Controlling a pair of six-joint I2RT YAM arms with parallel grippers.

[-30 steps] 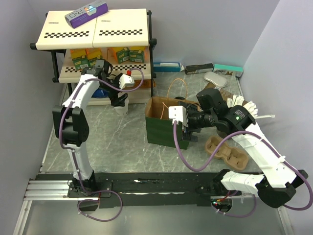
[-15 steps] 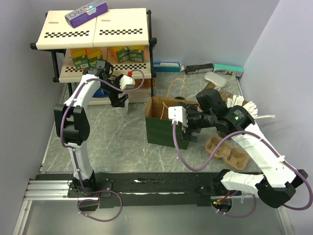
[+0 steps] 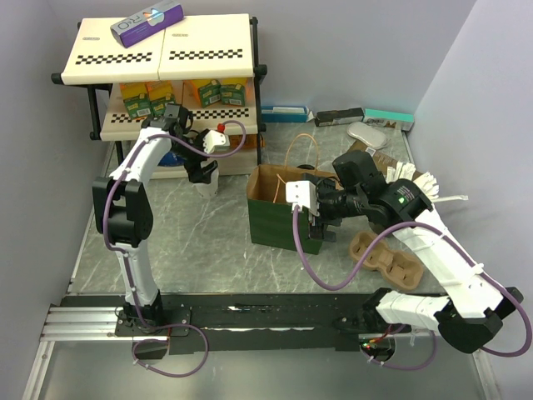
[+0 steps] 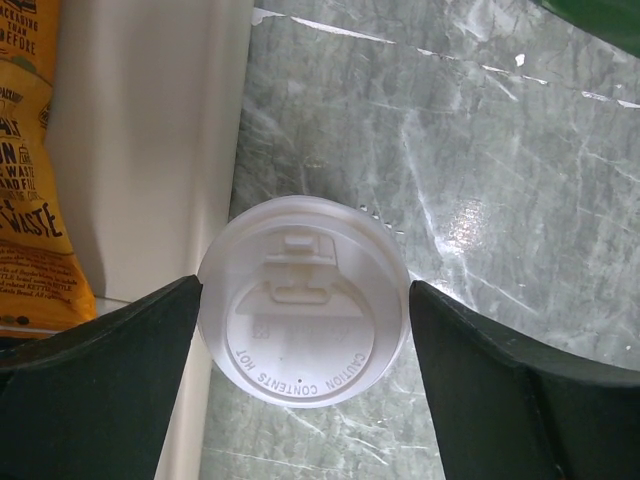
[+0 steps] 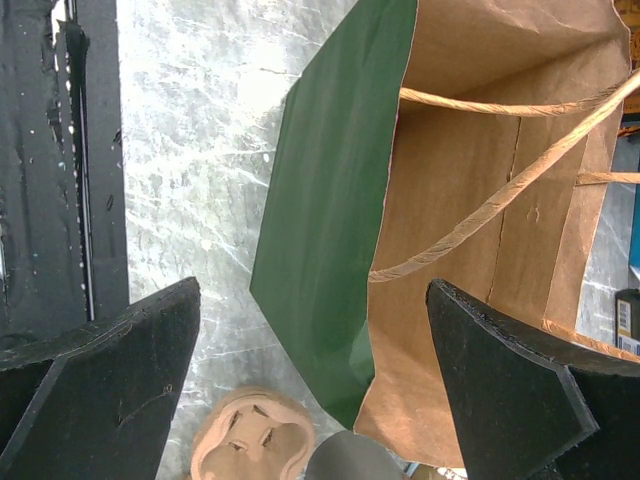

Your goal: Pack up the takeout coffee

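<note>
The takeout coffee (image 4: 300, 335) stands upright, squarely between the spread fingers (image 4: 100, 380) of the left claw (image 4: 305, 288); whether they grip it is unclear.

At the far left of the counter (image 3: 191, 242), a shelf rack (image 3: 158, 52), with a box (image 3: 147, 22) flat on its top board and packets (image 3: 185, 94) on the lower one. Just before the rack, on the counter, a lidded coffee cup (image 4: 303, 340), upright between the fingers of the left claw (image 4: 305, 290). At centre, a paper bag (image 3: 279, 223), mouth up; over its near right corner, the right claw (image 3: 323, 229). Right of the bag, a cup tray (image 3: 389, 258). Behind, along the wall, more boxes (image 3: 337, 117).
</note>
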